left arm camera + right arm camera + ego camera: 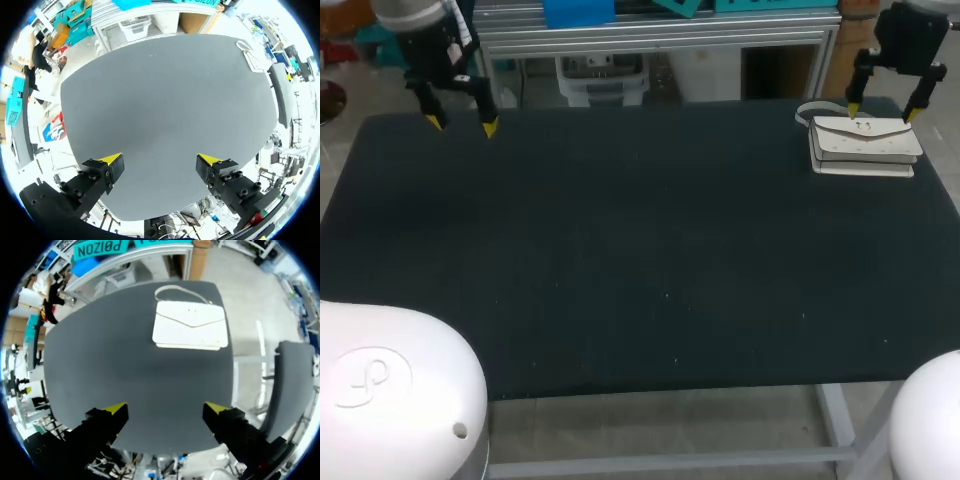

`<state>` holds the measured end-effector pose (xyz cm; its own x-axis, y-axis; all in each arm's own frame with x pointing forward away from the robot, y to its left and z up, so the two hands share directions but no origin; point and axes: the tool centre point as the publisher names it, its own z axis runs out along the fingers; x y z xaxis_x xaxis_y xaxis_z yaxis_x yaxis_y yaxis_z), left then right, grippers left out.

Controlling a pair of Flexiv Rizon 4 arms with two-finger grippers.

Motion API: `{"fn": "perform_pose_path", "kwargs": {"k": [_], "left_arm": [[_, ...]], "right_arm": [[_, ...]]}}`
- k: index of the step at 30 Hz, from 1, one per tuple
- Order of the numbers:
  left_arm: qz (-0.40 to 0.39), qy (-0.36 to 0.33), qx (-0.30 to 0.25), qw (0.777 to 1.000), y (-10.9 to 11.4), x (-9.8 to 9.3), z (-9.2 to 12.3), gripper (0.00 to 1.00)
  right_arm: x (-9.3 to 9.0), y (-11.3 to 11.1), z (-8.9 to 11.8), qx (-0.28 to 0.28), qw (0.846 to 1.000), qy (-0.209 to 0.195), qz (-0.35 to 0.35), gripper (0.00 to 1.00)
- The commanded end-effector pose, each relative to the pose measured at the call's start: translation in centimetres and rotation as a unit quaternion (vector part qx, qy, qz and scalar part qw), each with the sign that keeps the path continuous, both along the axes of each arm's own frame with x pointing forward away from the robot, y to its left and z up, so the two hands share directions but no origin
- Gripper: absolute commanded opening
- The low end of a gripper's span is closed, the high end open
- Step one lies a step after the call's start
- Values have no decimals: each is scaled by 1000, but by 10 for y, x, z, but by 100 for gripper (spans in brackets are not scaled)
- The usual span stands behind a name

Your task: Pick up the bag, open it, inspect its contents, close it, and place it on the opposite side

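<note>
Hovering our right gripper, fingers spread, near the closed white flap handbag lying at the table's far right corner, we should descend squarely and pinch its body rather than the thin strap, while our left gripper hangs spread at far left.

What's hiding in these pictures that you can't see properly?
1. The inside of the white flap-fronted leather bag: its shut flap covers the contents in every view.
2. Its thin white strap: in the head view, part of it runs behind the bag.
3. The bag's details in the left wrist view: it is too small and far off there.
</note>
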<state>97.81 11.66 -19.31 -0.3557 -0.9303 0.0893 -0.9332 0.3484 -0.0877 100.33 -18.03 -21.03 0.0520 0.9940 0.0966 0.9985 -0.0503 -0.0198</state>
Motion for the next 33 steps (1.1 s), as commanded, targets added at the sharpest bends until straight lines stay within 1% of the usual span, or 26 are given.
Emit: {"fn": "perform_pose_path", "kwargs": {"k": [1,2,4,6,7,9,11,12,13,15,21,26,28,31,33], "left_arm": [[-177,-144,-41,973,-8,-31,-5,100],[-201,-158,-42,966,-11,-35,-6,100],[-236,-175,-44,955,-17,-40,-10,100],[-277,-194,-60,939,-23,-46,-13,100],[-296,-204,-69,931,-25,-47,-14,100],[-330,-217,-90,914,-30,-52,-16,100],[-367,-232,-124,892,-35,-57,-20,100],[-375,-235,-140,886,-36,-57,-21,100],[-360,-233,-143,892,-40,-54,-23,100],[-360,-233,-143,892,-40,-54,-23,100],[-360,-233,-143,892,-40,-54,-23,100],[-360,-233,-143,892,-40,-54,-23,100],[-389,-239,-166,874,-47,-55,-28,100],[-437,-250,-174,846,-62,-56,-39,100],[-453,-251,-178,837,-71,-54,-45,100]], "right_arm": [[1,-24,-8,45,999,5,-9,100],[2,-29,-10,43,999,6,-12,100],[2,-38,-13,64,998,9,-15,100],[1,-46,-16,79,997,7,-17,100],[2,-50,-17,90,996,8,-18,100],[0,-54,-21,96,995,8,-21,100],[0,-59,-26,111,994,10,-25,100],[0,-61,-28,109,994,12,-26,100],[-1,-61,-29,118,993,11,-26,100],[-1,-64,-33,132,991,11,-25,100],[-6,-71,-39,141,989,6,-52,100],[-6,-73,-52,152,987,7,-56,100],[-5,-74,-57,159,986,10,-57,100],[-4,-80,-62,164,984,10,-63,100],[-3,-86,-65,162,984,8,-73,100]]}}
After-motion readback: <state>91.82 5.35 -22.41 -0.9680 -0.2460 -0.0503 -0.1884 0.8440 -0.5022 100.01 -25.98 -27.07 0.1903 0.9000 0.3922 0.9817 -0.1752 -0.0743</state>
